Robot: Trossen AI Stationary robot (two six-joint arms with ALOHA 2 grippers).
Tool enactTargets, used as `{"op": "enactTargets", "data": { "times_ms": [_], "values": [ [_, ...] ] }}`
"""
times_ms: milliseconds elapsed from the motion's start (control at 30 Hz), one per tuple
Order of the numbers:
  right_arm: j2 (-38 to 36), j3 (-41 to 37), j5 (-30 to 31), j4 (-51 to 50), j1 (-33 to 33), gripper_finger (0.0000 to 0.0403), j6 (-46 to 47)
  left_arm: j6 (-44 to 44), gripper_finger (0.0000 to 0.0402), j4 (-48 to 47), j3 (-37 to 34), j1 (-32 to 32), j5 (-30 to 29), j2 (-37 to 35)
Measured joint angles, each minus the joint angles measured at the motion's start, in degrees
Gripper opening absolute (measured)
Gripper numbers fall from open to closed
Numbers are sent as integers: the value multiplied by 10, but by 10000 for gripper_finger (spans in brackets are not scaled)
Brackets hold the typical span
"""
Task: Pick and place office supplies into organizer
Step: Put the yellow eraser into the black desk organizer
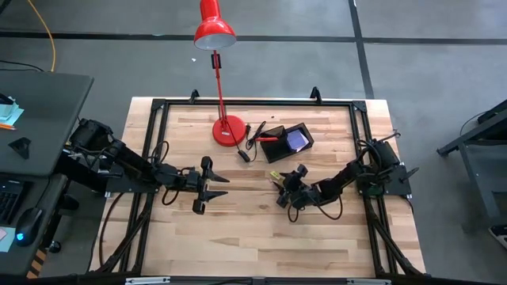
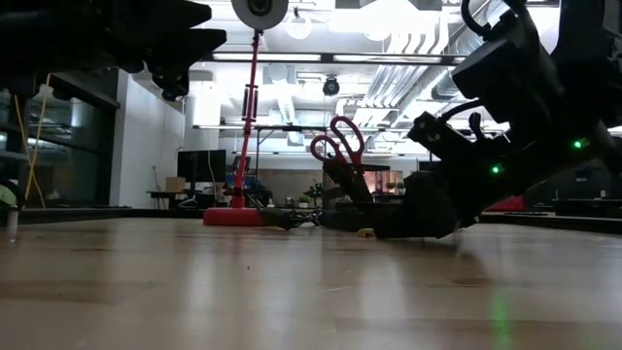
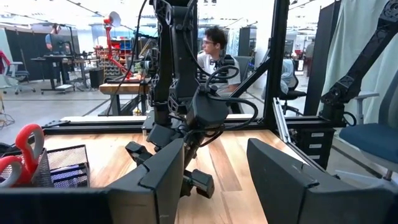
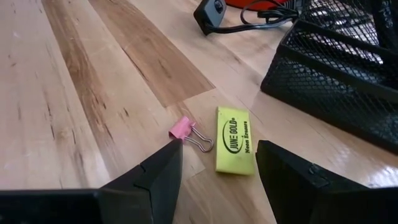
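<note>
The black mesh organizer (image 1: 289, 141) stands at the table's far middle. A purple-blue pad (image 1: 297, 139) lies in it, and the red-handled scissors (image 2: 340, 146) stand in it, handles up. A yellow eraser (image 4: 235, 147) and a pink binder clip (image 4: 186, 132) lie flat on the table just near of the organizer. My right gripper (image 4: 219, 148) is open and low over the table; the eraser and clip lie just ahead of its fingertips, untouched. My left gripper (image 1: 214, 186) is open and empty at mid table, left of the right gripper.
The red desk lamp's round base (image 1: 228, 131) stands left of the organizer, and its cord with a black switch (image 4: 214, 12) lies between them. A black frame (image 1: 253, 101) runs around the table. Bare wood lies toward the near edge (image 1: 261, 237).
</note>
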Motion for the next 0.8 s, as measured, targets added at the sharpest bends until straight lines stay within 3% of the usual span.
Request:
{"op": "enactTargets", "data": {
  "times_ms": [333, 467, 600, 800],
  "values": [
    [-1, 1, 1, -20, -3, 195, -20, 0, 168, 0, 0, 0, -1, 0],
    [-3, 0, -34, -18, -14, 184, -17, 0, 168, 1, 0, 0, -1, 0],
    [-3, 0, -84, -11, -26, 157, 5, 0, 168, 5, 0, 0, -1, 0],
    [-2, 0, -93, -11, -28, 99, -4, -5, 168, 4, 0, 0, -1, 0]
  ]
}}
